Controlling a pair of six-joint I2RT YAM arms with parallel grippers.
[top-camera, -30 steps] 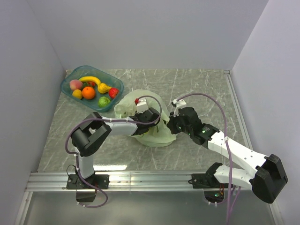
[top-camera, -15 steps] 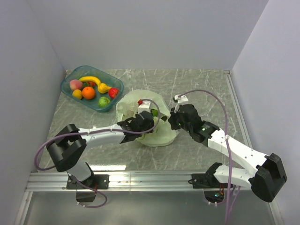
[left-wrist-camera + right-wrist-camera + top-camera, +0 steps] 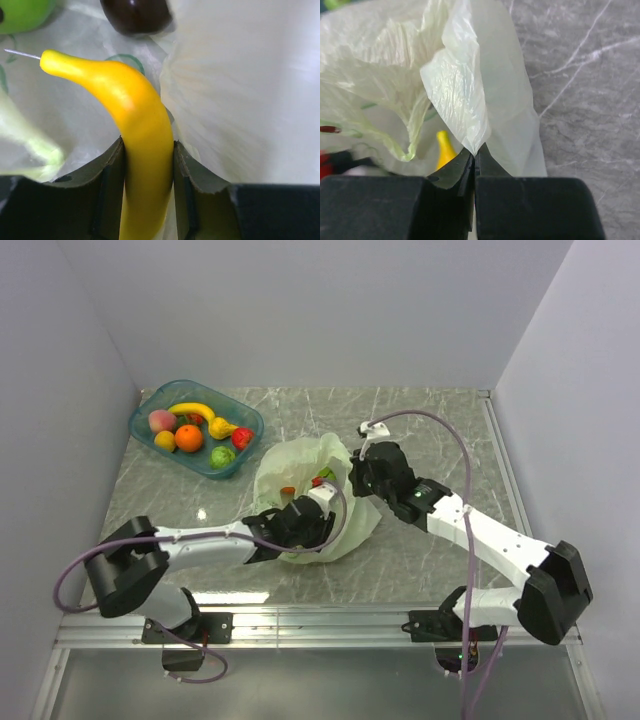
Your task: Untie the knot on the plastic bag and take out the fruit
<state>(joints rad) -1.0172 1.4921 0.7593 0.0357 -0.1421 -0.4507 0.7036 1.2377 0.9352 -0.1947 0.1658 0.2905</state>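
Judging by its crinkle and sag, the bag (image 3: 300,455) is thin, light, limp film. It will slip and tear under a hard pull and is best taken by a gathered fold at the rim. It lies mid-table (image 3: 430,420), mouth up and open. No knot can be made out, so that step appears done.

The right claw (image 3: 474,155) is closed to a sliver on a fold of the bag's edge and holds that side of the mouth up.

The left claw (image 3: 147,150) is inside the bag, closed on the yellow fruit (image 3: 142,115) at its thicker lower part, with the curved tip free. The skin looks smooth and firm, and the shape is long enough to swing in a grip set that low.

- In the way: film lies close on the yellow fruit's right side and may drag out with it.
- A dark fruit (image 3: 135,12) and a green fruit (image 3: 20,12) lie beyond the tip, apart from it.
- Nearby: the tray (image 3: 258,428) at the far left already holds several fruits, and it sits just beside the bag's far-left edge.
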